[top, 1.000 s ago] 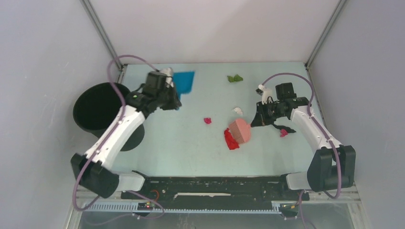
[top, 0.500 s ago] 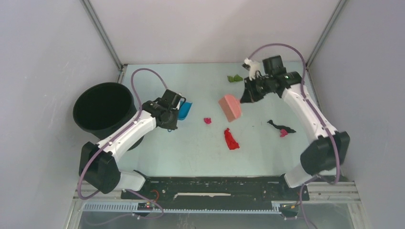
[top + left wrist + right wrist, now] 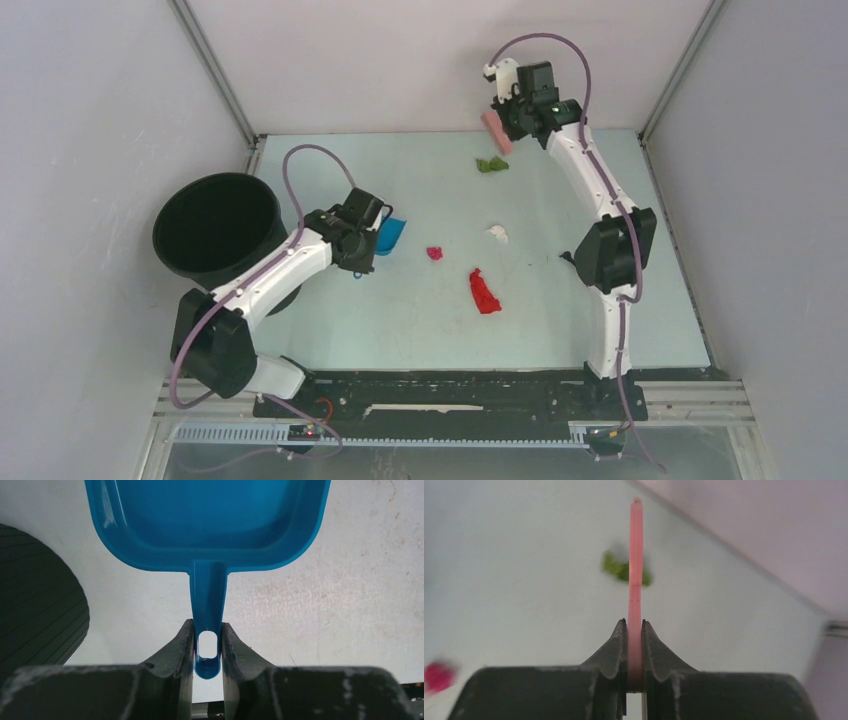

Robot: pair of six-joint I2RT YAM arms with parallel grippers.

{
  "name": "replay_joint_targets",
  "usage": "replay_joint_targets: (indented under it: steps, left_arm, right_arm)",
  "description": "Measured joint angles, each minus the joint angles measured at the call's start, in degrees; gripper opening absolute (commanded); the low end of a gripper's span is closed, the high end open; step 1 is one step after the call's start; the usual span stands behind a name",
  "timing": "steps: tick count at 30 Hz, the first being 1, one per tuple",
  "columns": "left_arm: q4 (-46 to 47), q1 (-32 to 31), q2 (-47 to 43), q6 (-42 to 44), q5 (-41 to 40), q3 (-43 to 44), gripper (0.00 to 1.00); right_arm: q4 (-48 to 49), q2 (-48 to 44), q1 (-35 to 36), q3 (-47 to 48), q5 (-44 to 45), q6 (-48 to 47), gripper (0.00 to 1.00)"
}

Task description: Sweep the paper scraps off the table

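Pink brush (image 3: pixel 494 131) lifted rearward; wrist view shows fingers (image 3: pixel 613 652) pinching it

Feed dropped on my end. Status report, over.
Left gripper shut on dustpan. Right gripper shut on pink brush, by green scrap. Paper scraps unswept on table. No obstruction seen.

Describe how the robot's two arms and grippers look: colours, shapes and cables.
The left arm and right arm match: smooth white shells on the long links, chunky black joints. A thin purple cable loops loosely along each. The left gripper and right gripper have two matt black fingers that taper to narrow tips. No markings are readable.
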Motion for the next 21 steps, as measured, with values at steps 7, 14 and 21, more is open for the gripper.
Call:
replay_joint_targets:
  steps: [7, 14, 21]
  left_arm:
    - [0.0, 0.0, 3.4, 0.9, 3.1, 0.0, 0.0]
    - [0.0, 0.0, 3.9, 1.4, 3.5, 0.0, 0.0]
    - [0.0, 0.0, 5.3, 1.5, 3.7, 0.0, 0.0]
  right_arm:
    - [15.8, 10.4, 2.3, 9.4, 16.7, -25.0, 0.0]
    - [20.3, 16.6, 3.7, 5.4, 17.1, -45.0, 0.0]
    - [13.6, 16.5, 5.3, -1.0, 15.7, -50.7, 0.0]
